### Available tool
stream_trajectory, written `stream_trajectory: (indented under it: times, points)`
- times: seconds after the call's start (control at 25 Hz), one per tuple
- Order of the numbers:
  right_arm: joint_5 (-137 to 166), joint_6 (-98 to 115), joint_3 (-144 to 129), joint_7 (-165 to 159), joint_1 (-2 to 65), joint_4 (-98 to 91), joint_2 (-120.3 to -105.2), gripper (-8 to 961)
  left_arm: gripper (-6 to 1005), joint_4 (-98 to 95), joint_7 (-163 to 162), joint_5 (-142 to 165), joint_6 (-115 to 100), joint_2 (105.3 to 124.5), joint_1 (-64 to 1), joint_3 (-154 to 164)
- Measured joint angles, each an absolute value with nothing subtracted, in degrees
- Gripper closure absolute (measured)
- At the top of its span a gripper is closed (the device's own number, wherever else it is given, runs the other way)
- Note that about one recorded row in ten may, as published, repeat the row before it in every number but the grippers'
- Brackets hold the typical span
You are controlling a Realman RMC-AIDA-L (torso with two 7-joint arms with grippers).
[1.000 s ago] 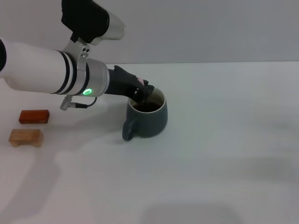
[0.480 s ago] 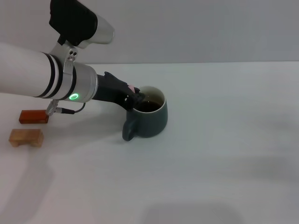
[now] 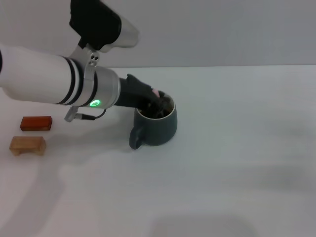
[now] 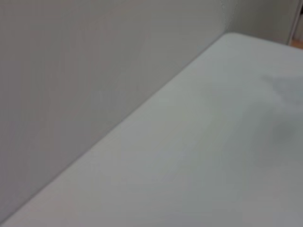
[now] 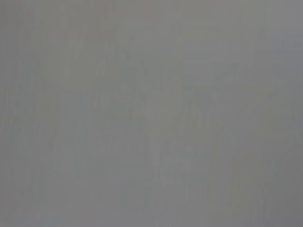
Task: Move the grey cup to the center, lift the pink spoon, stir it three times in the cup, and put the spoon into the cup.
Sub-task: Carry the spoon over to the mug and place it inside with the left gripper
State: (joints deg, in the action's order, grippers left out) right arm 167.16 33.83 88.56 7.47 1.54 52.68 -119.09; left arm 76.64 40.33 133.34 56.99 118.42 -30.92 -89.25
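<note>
The grey cup [image 3: 155, 126] sits mid-table, handle at seven o'clock. The left gripper [image 3: 159, 102], over its mouth, seems clamped on the pink spoon [image 3: 155, 93]. Stir in small circles, clear of the rim.

Red-brown block [image 3: 36, 123] behind tan block [image 3: 27, 145], white table [image 3: 222, 173].

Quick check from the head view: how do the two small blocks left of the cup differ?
The red-brown block is darker and reddish; the tan wooden block is pale. The red-brown block lies farther from the robot, the tan wooden block nearer. Both rest flat on the table, apart from each other and from the grey cup.
</note>
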Motion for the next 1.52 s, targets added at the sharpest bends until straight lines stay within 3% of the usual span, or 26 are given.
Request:
stream_trajectory:
  times: [0.68,1.52]
  points:
    - [167.03,33.65,88.5,7.47,0.66,52.91,-119.18,932,855,66.48,40.71,133.63,48.63,117.98,-36.03,-89.55]
    - [167.15,33.48,88.51,7.47,1.33,53.54,-119.0,932,855,77.49,39.59,135.42,59.79,118.2,-29.52,-91.35]
